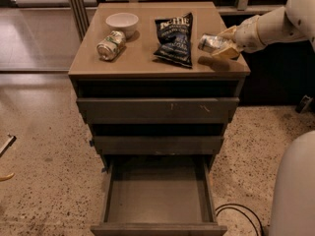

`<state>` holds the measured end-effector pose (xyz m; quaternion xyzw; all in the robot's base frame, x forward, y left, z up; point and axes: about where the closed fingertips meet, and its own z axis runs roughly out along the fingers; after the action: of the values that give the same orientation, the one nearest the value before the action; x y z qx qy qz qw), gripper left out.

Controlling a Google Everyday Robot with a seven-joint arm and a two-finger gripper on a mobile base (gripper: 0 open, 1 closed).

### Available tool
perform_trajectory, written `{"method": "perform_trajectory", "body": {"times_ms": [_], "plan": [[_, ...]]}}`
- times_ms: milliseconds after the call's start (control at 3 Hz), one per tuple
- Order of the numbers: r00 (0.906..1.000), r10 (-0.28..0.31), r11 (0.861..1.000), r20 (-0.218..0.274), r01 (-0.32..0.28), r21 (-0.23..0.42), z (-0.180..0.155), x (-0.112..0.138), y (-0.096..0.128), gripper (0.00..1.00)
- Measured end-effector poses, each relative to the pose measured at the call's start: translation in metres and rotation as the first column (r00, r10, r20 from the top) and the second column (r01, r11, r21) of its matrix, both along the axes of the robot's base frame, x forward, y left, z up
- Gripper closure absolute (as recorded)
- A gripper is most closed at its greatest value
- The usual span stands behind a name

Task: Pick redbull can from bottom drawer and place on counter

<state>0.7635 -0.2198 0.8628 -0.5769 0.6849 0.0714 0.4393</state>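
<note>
My gripper (220, 44) sits at two o'clock in the view, its fingers (227, 52) a pale tan. Behind it, my arm (275, 26) is smooth cream-white, built of rounded segments. At five o'clock bulges my plain white rounded shell (295, 191).

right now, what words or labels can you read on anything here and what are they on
"KETTLE" (best reading, blurred): white lettering at the top of the dark chip bag on the counter.
Smaller print lower on that bag: too blurred to read.
redbull can, gripped by the hand above the counter's right side: nothing readable.
green-and-white can, lying on the counter's left: print too blurred.
White bowl: no text visible.
</note>
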Motion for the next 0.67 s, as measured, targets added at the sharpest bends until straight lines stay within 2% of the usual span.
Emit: {"method": "perform_trajectory", "body": {"times_ms": [333,667], "plan": [[0.9998,0.009,1.000,-0.020,-0.009,-0.009,-0.0043,0.0012,-0.0001,0.12],[0.9993,0.020,1.000,-0.032,-0.020,-0.010,-0.0078,0.0022,-0.0001,0.00]]}}
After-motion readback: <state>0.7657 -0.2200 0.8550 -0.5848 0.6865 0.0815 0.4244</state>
